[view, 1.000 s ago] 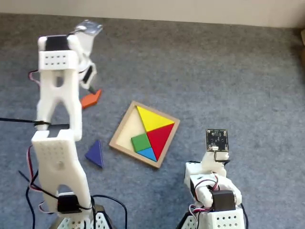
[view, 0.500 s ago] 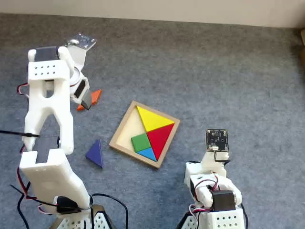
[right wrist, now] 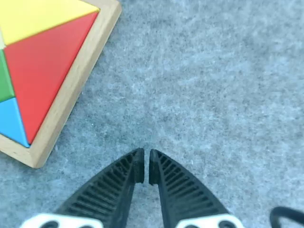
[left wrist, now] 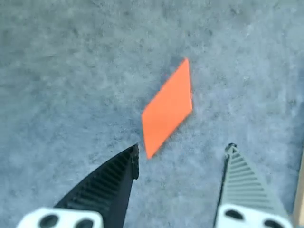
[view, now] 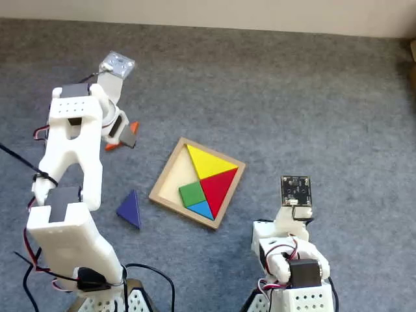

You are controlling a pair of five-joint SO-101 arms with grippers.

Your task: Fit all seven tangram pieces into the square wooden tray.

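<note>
The square wooden tray (view: 165, 176) lies mid-table and holds a yellow triangle (view: 208, 161), a red triangle (view: 218, 186), a green square (view: 190, 193) and a small blue triangle (view: 202, 209); its left part is bare. An orange parallelogram (left wrist: 167, 108) lies flat on the carpet, partly under the left arm in the high view (view: 132, 127). My left gripper (left wrist: 183, 156) hangs open just above and short of it, fingers apart. A dark blue triangle (view: 130, 209) lies left of the tray. My right gripper (right wrist: 143, 166) is shut on nothing, over bare carpet beside the tray corner (right wrist: 71, 102).
Grey carpet covers the whole table. The right arm's base (view: 290, 270) sits near the front edge, right of the tray. A wall edge runs along the back.
The left arm has swung and dropped toward the orange parallelogram, its gripper now over it. The right arm and the tray pieces have not moved.
</note>
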